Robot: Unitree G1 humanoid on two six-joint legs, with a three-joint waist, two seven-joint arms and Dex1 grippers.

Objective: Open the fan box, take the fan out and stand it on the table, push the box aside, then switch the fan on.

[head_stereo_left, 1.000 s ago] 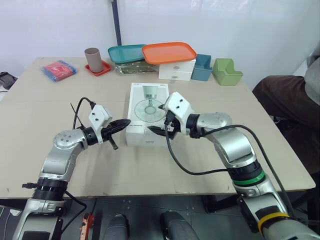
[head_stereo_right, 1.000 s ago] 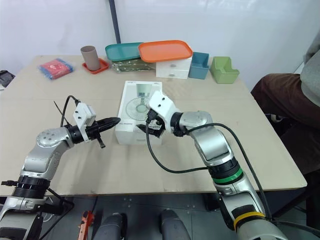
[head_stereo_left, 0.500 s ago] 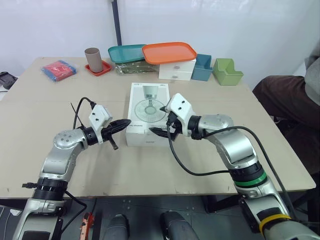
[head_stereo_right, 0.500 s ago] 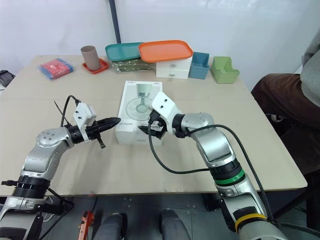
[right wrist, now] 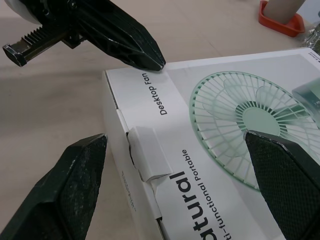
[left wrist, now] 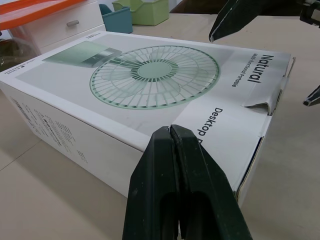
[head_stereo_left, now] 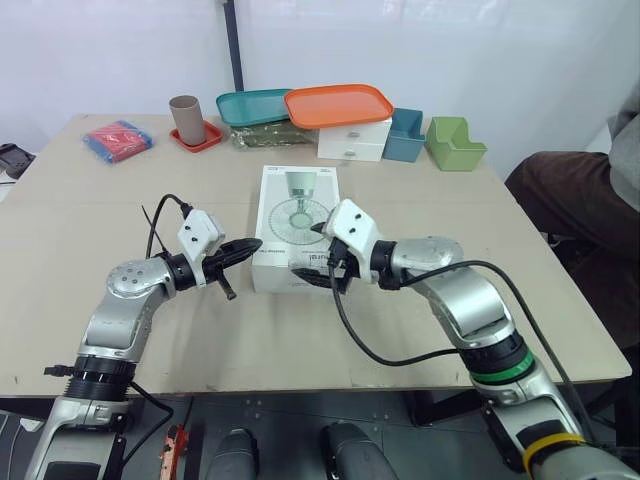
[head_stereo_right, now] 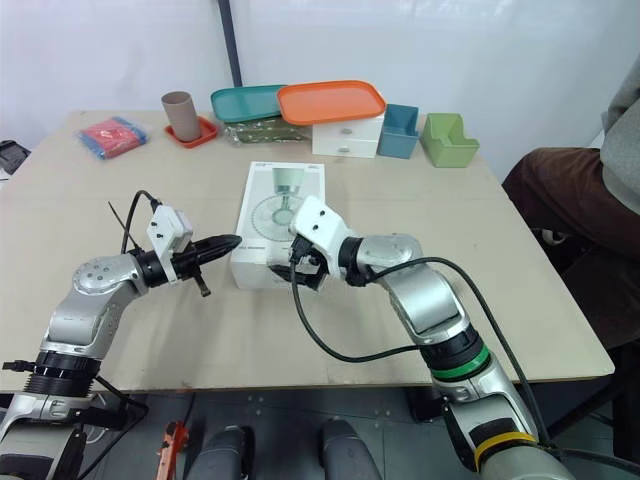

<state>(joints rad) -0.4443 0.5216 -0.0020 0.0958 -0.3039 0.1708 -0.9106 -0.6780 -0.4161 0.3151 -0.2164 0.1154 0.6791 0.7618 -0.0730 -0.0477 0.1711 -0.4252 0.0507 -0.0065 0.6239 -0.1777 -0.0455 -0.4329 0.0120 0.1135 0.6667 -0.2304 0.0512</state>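
Observation:
The white fan box lies flat at the table's middle, a green fan printed on its lid. My left gripper is shut and empty, its tip touching the box's near left corner. My right gripper is open at the box's near end. One of its fingers is over the lid and the other is in front of the end face, so they straddle the end flap. That flap's tuck tab stands slightly lifted. The fan itself is hidden inside.
Along the far edge stand a brown cup on a red coaster, a teal tray, an orange tray on a white drawer unit, a blue bin and a green bin. A red-blue packet lies far left. A person's leg is at the right.
My right gripper has shifted a little nearer and lower, from over the lid to the box's near end flap. The left arm and the box have not moved.

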